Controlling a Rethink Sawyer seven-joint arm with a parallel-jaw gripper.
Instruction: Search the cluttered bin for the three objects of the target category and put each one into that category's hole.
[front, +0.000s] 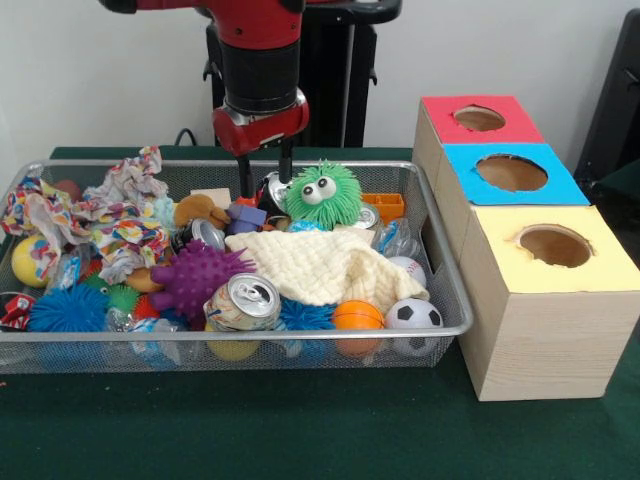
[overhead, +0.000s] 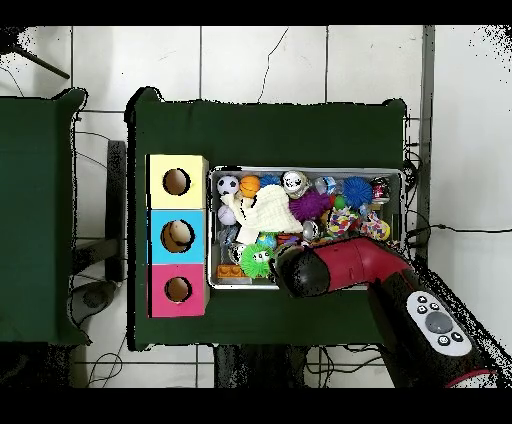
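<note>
Claw (front: 264, 172) open, empty, lowered into wire bin (front: 452, 300) upper centre, beside green fuzzy toy (front: 322, 193) | target category unclear | blue-topped box (overhead: 177, 235) possibly holds one object in its hole; red and yellow holes look empty | most sorting left

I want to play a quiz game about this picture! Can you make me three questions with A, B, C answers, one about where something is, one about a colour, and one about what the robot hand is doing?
1. Where is the green fuzzy toy?
A. On the yellow box
B. In the wire bin
C. On the green tablecloth

2. What colour is the middle box?
A. Blue
B. Red
C. Yellow

3. Where is the gripper?
A. Over the boxes
B. Outside the bin
C. Down in the bin

Answers:
1. B: it sits among the clutter at the bin's back.
2. A: its top is blue.
3. C: its fingers reach down beside the green toy.
</note>
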